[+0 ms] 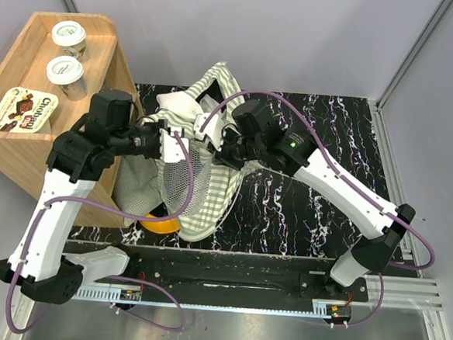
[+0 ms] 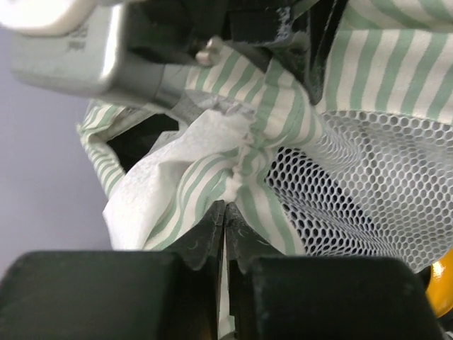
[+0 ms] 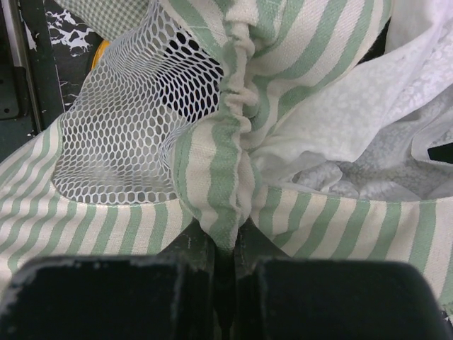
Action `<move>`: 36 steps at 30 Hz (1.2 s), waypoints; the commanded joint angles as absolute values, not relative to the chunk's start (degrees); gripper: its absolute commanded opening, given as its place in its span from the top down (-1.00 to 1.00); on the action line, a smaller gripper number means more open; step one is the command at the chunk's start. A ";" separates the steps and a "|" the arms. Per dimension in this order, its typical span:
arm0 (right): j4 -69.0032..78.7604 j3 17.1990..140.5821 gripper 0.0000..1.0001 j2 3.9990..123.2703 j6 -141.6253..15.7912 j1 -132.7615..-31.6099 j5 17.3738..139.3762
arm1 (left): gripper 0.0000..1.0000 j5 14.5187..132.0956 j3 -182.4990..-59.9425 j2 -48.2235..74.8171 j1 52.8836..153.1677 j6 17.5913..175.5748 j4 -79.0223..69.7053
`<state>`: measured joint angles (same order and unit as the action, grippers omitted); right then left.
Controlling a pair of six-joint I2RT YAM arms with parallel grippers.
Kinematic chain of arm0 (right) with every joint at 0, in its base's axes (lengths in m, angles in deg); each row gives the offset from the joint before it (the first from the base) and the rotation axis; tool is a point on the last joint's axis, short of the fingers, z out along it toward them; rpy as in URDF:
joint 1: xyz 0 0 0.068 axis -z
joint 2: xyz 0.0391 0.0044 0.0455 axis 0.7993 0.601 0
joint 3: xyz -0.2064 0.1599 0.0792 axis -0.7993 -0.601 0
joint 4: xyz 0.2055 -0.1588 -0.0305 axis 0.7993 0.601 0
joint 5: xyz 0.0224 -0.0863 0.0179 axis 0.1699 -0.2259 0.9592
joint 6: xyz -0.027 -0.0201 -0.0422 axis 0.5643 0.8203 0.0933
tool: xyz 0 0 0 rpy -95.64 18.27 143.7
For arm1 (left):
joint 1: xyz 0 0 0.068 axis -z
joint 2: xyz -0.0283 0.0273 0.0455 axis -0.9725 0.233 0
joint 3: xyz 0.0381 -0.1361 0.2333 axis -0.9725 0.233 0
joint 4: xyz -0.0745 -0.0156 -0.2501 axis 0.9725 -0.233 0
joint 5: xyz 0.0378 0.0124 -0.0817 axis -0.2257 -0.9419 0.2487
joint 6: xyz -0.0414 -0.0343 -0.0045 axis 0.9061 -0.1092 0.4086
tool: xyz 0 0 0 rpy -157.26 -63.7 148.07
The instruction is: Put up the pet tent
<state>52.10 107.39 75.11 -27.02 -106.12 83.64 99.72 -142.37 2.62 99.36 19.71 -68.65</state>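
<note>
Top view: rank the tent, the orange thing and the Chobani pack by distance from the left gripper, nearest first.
1. The tent, mid-table, just under the fingers of the left gripper.
2. The orange thing, under the tent's near edge.
3. The Chobani pack, on the wooden shelf at far left.

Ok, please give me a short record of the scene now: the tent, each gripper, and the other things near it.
pet tent: collapsed, crumpled, between both grippers
left gripper: shut and empty, just over gathered fabric beside the mesh window
right gripper: shut on a striped fold beside the same window
table: black, marbled
orange object: partly hidden under the tent
wooden shelf: at the left, holds two cups and a Chobani pack
</note>
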 commanded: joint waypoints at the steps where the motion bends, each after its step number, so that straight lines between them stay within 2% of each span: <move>1: 47.97 106.88 1.00 72.03 -27.36 -105.35 83.21 | 0.60 91.00 -147.05 1.44 98.15 16.65 -70.65; 3: 48.05 106.27 1.00 71.50 -27.28 -105.27 83.39 | 0.33 86.51 -147.40 1.17 98.06 13.12 -72.41; 4: 48.05 106.18 1.00 71.41 -27.27 -105.27 83.39 | 0.26 84.75 -147.66 0.91 97.80 11.54 -73.29; 9: 48.58 105.74 1.00 70.97 -27.27 -105.27 83.65 | 0.13 83.68 -149.51 0.47 95.60 5.74 -75.67; 12: 48.40 105.39 1.00 70.53 -27.27 -105.27 83.92 | 0.11 83.42 -149.34 1.26 94.46 2.92 -76.02; 20: 47.96 103.72 1.00 68.60 -26.92 -105.27 83.83 | 0.22 85.69 -148.37 3.10 93.05 -0.33 -76.72; 23: 47.96 103.54 1.00 68.34 -26.75 -105.27 83.92 | 0.43 89.02 -148.89 3.54 92.96 0.54 -76.64; 29: 47.96 103.63 1.00 68.77 -26.66 -105.27 84.36 | 0.35 94.49 -149.33 3.72 92.87 -0.25 -79.01; 34: 47.88 103.80 1.00 68.77 -26.75 -105.27 84.36 | 0.60 92.47 -148.81 3.63 92.87 -0.16 -78.75; 36: 47.96 103.80 1.00 68.77 -26.75 -105.27 84.45 | 0.62 91.33 -148.90 3.46 92.96 0.54 -78.22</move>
